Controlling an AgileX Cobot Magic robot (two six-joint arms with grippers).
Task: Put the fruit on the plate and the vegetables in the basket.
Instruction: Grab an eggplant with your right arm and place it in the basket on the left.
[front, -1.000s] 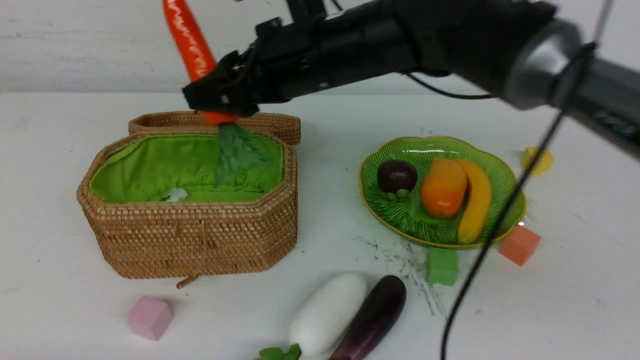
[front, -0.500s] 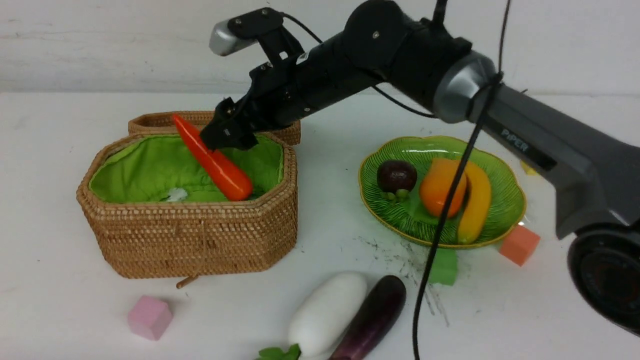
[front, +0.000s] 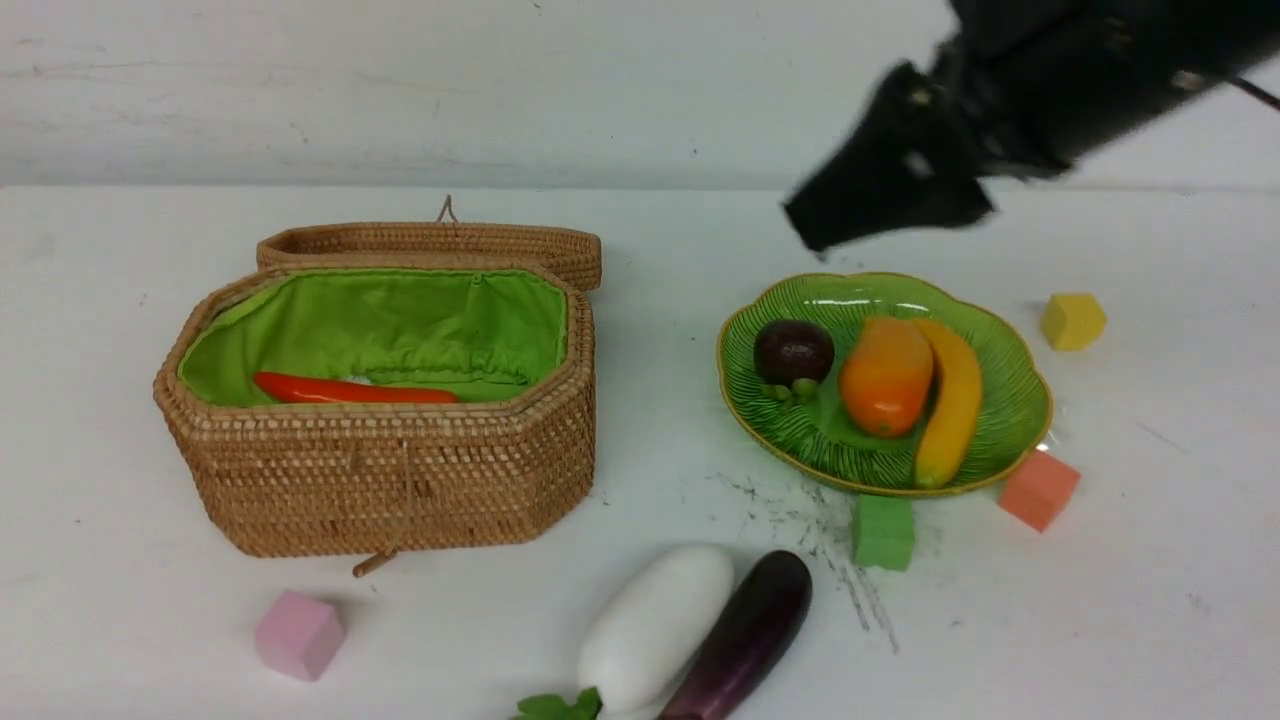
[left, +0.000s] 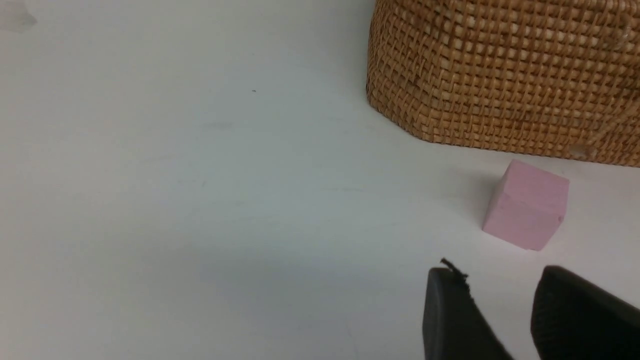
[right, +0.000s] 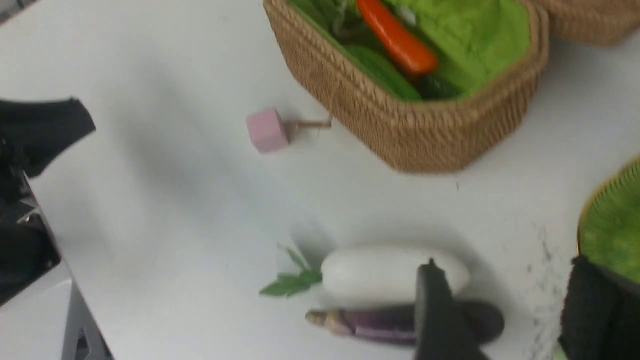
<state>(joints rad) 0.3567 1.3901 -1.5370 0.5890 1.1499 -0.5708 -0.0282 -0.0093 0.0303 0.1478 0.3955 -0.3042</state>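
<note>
Though blurred, seen with right gripper (front: 820, 222) jaws apart, empty; plate (front: 800, 440) just below, carrot in basket (front: 400, 480) leftward.

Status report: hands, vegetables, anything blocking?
Left hand, right hand open, empty. Slim carrot in woven tan basket. Fat white radish, dark purple eggplant on table. Nothing blocking them.

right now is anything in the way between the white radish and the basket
Nothing visible. The white radish lies beside the eggplant, and the basket stands open with its lid folded back. The pink cube sits off to the side, clear of that line.
</note>
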